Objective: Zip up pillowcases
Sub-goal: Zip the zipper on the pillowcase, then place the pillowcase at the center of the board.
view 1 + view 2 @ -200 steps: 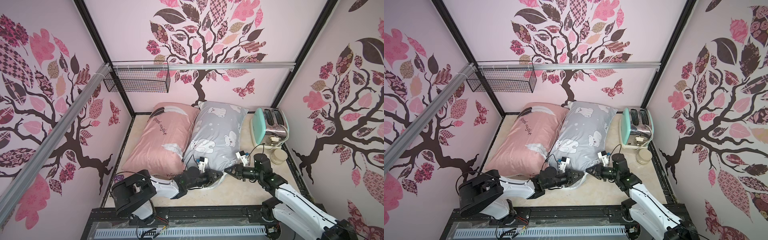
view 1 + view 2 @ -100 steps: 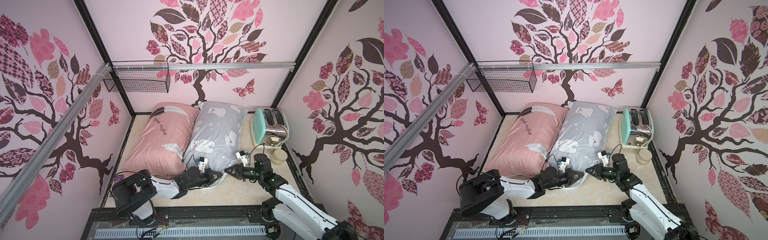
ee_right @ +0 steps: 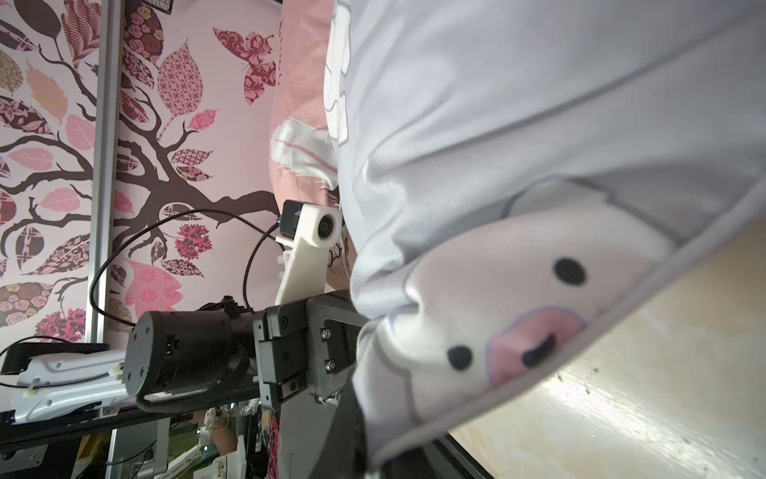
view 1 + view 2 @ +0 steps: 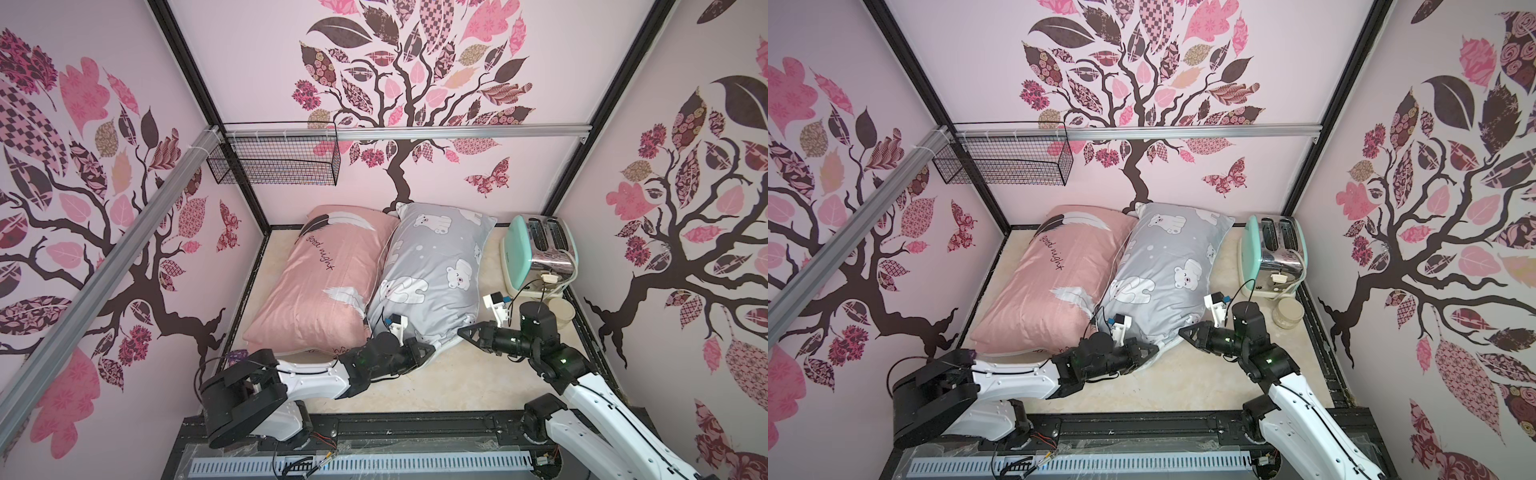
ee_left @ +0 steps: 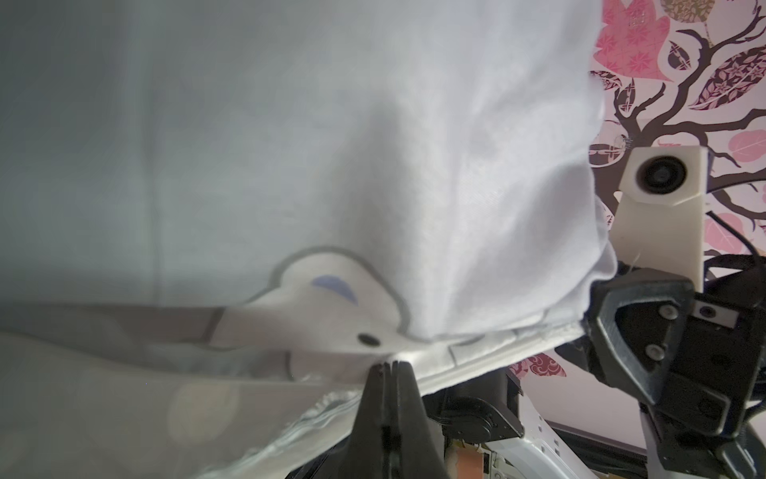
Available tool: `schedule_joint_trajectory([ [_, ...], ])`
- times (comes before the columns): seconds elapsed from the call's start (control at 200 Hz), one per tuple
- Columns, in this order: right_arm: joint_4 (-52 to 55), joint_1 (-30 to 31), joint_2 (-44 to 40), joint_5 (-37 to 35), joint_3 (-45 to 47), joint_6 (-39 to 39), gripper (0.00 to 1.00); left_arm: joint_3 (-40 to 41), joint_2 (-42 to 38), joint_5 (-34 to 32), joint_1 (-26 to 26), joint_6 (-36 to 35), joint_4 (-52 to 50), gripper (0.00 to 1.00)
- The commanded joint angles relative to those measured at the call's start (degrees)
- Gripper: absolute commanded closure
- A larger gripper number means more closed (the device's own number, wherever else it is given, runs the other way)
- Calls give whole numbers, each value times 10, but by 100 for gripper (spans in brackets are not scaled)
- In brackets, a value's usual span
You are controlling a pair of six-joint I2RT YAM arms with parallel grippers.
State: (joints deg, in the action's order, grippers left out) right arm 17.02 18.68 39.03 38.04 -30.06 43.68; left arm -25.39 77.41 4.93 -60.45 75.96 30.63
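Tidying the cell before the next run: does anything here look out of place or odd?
The mint toaster and a small jar stand on the tabletop beside the grey pillowcase: kitchen things next to bedding. Nothing looks spilled or torn.

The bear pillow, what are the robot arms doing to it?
Two robot arms are working on the grey bear pillowcase, at its near edge. The left hand is shut, pinching that edge at the seam. The right hand is shut too and seems to hold the near corner beside it. The pink pillowcase lies next to it, untouched. Whether the zip is closed yet cannot be seen.
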Motion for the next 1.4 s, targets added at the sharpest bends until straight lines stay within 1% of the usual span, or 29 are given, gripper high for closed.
schedule_joint_trajectory([
  [0.0,62,-33,-6,-45,-66,-63,100,16,-46,-49,12,-55,-158,100],
  [0.085,100,-52,4,-81,-107,-92,100,27,-86,-67,20,-72,-238,100],
  [0.165,138,-54,24,-137,-150,-124,100,34,-119,-84,23,-88,-302,100],
  [0.245,151,-54,43,-169,-184,-138,100,48,-148,-95,25,-94,-352,100],
  [0.335,145,-54,62,-178,-204,-139,100,65,-177,-104,26,-95,-389,100],
  [0.475,143,-56,87,-195,-224,-142,100,61,-213,-127,25,-105,-495,100],
  [0.54,142,-57,94,-197,-230,-142,100,65,-233,-143,26,-105,-524,100],
  [0.665,135,-58,102,-191,-225,-136,100,76,-262,-152,26,-110,-537,100],
  [0.745,142,-58,116,-161,-215,-142,100,73,-265,-142,27,-116,-522,100],
  [0.755,146,-58,119,-157,-214,-144,95,70,-264,-141,26,-117,-523,100],
  [0.765,150,-58,122,-155,-213,-147,87,67,-263,-140,26,-119,-524,100],
  [0.78,158,-57,126,-154,-212,-151,71,60,-261,-140,27,-124,-526,100],
  [0.79,163,-58,127,-156,-211,-154,57,55,-259,-139,26,-128,-529,100],
  [0.805,173,-58,129,-165,-210,-160,43,45,-258,-135,26,-133,-535,100],
  [0.815,179,-58,130,-172,-209,-163,31,38,-257,-133,26,-136,-541,100],
  [0.825,186,-58,130,-182,-209,-168,21,31,-256,-134,24,-139,-547,100],
  [0.835,193,-58,130,-190,-209,-171,12,23,-255,-134,23,-144,-553,98],
  [0.845,200,-58,130,-202,-208,-176,4,14,-254,-137,21,-148,-559,96],
  [0.86,210,-57,128,-216,-209,-182,1,1,-254,-144,15,-155,-570,92],
  [0.925,243,-58,116,-292,-213,-207,1,-67,-257,-182,-6,-186,-638,77],
  [0.975,250,-58,105,-332,-218,-225,1,-119,-262,-208,-8,-214,-695,67],
  [1.025,227,-58,98,-354,-208,-242,1,-165,-269,-256,-7,-245,-740,61],
  [1.075,186,-58,98,-370,-193,-256,1,-207,-272,-300,5,-292,-774,53],
  [1.12,144,-57,108,-392,-176,-258,1,-241,-268,-319,37,-336,-789,46],
  [1.175,99,-57,131,-409,-167,-278,1,-273,-258,-326,96,-386,-797,36],
  [1.23,50,-57,153,-440,-158,-295,1,-286,-249,-375,142,-432,-784,26],
  [1.271,6,-58,164,-478,-144,-309,1,-284,-243,-409,177,-465,-767,18],
  [1.311,-38,-58,172,-521,-129,-323,1,-273,-238,-440,216,-494,-743,14],
  [1.396,-144,-58,196,-556,-83,-376,1,-223,-236,-477,301,-558,-648,6],
])
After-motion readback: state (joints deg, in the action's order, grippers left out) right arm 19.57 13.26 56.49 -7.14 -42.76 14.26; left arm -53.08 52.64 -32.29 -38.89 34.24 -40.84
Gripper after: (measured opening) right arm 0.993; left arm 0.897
